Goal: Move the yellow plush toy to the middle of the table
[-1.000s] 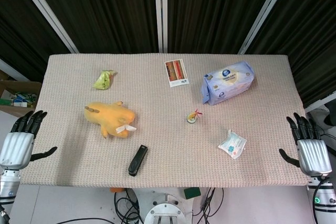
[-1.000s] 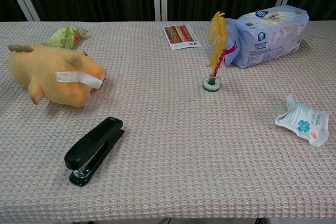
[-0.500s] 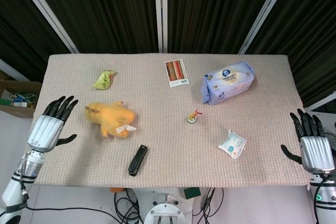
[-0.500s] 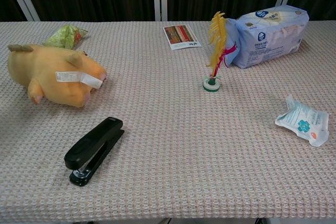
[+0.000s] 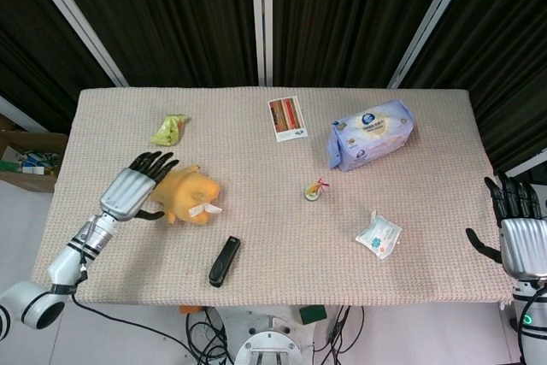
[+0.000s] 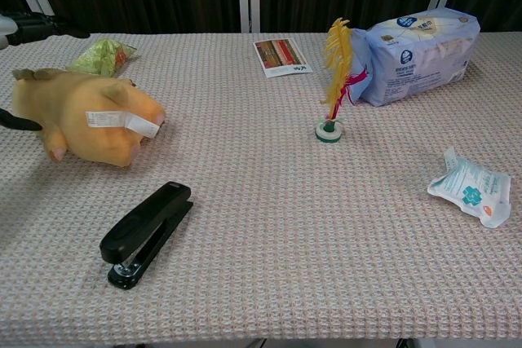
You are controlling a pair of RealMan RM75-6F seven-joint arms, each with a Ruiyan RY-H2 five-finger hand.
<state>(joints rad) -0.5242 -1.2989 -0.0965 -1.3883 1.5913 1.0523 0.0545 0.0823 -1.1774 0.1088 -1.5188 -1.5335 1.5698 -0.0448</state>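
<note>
The yellow plush toy (image 5: 190,195) lies on its side on the left part of the table, a white label across its snout (image 6: 122,122). My left hand (image 5: 132,188) hovers over the toy's left end with its fingers spread, holding nothing. In the chest view only its dark fingertips (image 6: 37,27) show at the top left edge. My right hand (image 5: 519,241) hangs open off the table's right edge, far from the toy.
A black stapler (image 5: 224,261) lies just in front of the toy. A green wrapper (image 5: 167,130) sits behind it. A card (image 5: 287,118), a tissue pack (image 5: 371,132), a feathered shuttlecock (image 6: 333,79) and a small white packet (image 5: 378,234) occupy the middle and right.
My left hand has swept in from the table's left edge to above the toy's left end. My right hand has drifted slightly further right and up. The toy has not moved.
</note>
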